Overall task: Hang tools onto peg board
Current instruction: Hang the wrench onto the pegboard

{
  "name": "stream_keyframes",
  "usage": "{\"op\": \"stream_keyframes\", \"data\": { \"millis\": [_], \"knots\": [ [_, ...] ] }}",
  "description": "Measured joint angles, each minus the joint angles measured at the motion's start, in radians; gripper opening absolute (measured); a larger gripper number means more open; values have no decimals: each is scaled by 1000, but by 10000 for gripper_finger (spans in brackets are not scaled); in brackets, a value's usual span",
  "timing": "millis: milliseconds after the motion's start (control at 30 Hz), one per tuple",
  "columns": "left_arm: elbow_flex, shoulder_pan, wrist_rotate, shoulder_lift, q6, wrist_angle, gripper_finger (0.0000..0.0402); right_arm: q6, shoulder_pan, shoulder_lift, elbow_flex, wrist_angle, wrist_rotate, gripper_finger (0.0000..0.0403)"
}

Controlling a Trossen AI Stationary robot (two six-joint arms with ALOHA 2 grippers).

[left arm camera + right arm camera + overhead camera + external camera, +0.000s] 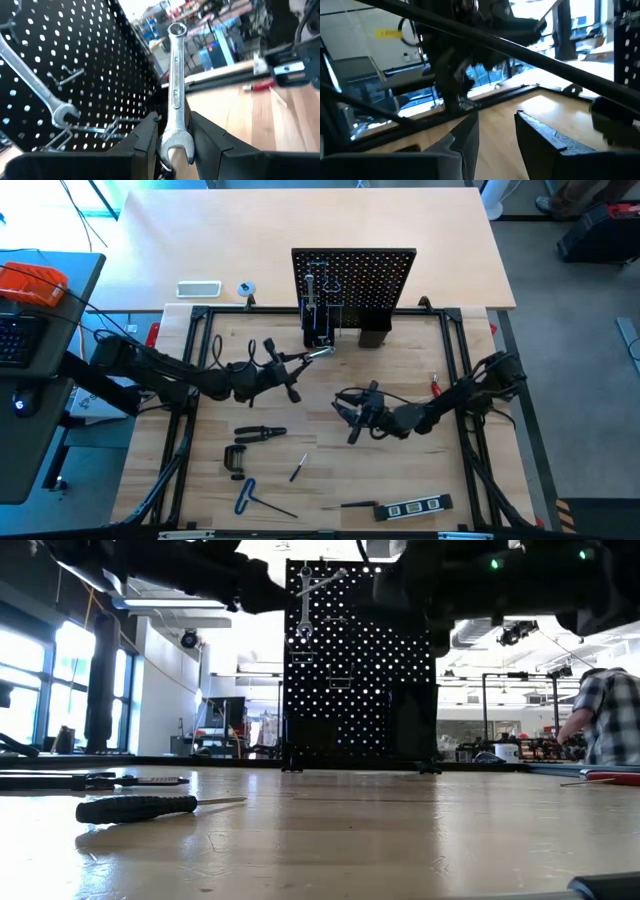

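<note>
The black peg board stands upright at the table's far middle. One silver wrench hangs on it, straight up and down, its open jaw lowest. My left gripper is just in front of the board's left foot, shut on a second silver wrench. My right gripper hovers open over the table's middle, with nothing between its fingers. Pliers, a C-clamp, a small screwdriver, a blue hex key and the level lie flat on the near half of the table. My left gripper pinches the wrench at its open-jaw end between the two fingers. The shaft runs on past the fingertips, along the fingers, with the ring end farthest out. The fingers come about level from the table's left. The wrench is lifted clear of the table.
Black holder boxes stand at the board's foot. A red-handled tool lies by the right frame rail, and a black-handled screwdriver near the front. A white tray sits beyond the frame. A person is in the room behind.
</note>
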Motion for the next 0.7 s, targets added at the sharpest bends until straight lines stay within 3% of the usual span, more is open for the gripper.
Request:
{"op": "stream_keyframes", "data": {
  "millis": [700],
  "knots": [
    [0,-49,-34,174,90,398,79,-94,-134,0,10,251,-164,124]
  ]
}}
